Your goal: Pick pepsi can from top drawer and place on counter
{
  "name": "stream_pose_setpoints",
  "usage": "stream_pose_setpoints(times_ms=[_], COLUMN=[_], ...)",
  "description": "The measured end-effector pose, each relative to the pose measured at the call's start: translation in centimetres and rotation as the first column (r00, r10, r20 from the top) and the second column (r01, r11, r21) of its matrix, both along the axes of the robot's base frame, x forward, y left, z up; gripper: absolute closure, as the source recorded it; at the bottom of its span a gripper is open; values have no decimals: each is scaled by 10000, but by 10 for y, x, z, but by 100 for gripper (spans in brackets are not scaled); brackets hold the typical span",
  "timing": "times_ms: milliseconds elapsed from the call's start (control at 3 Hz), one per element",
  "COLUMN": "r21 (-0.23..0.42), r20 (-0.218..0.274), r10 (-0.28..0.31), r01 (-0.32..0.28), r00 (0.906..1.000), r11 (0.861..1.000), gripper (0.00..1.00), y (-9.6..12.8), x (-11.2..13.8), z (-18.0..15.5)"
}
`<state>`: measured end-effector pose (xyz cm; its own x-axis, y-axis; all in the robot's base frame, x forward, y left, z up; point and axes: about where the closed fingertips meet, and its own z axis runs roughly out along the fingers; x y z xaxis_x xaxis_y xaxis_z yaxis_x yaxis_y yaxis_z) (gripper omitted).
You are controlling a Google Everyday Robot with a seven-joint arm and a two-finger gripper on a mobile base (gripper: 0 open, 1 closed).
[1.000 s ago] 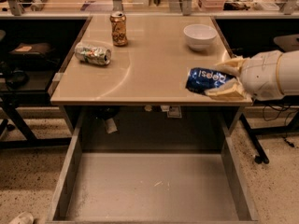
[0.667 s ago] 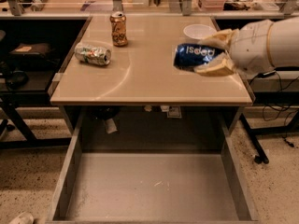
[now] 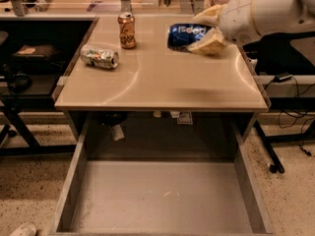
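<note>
Above the glossy beige counter (image 3: 162, 77), my pale gripper (image 3: 200, 33), now farther back, pinches the dark-blue metal pepsi can (image 3: 183, 35); release looks next.

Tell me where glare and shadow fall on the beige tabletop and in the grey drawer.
Camera view: pale curved glare streaks cross the glossy beige counter left of centre; a soft shadow lies nearer its right, in front of the hand, which grips the dark-blue metal pepsi can over the far right; the wide grey top drawer darkens toward its back.
</note>
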<state>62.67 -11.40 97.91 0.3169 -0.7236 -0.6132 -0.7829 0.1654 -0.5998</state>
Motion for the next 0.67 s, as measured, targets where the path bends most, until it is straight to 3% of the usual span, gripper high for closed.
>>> stream_pose_setpoints(times_ms=[333,667], r21=[-90,-239], r20=[-453,-926], r10=[-208,-608], r01=[204,588], r00=[9988,9938], r11=[9998,9980], gripper=[100,100], y=[1,-6], x=[44,71], z=[-16,-39])
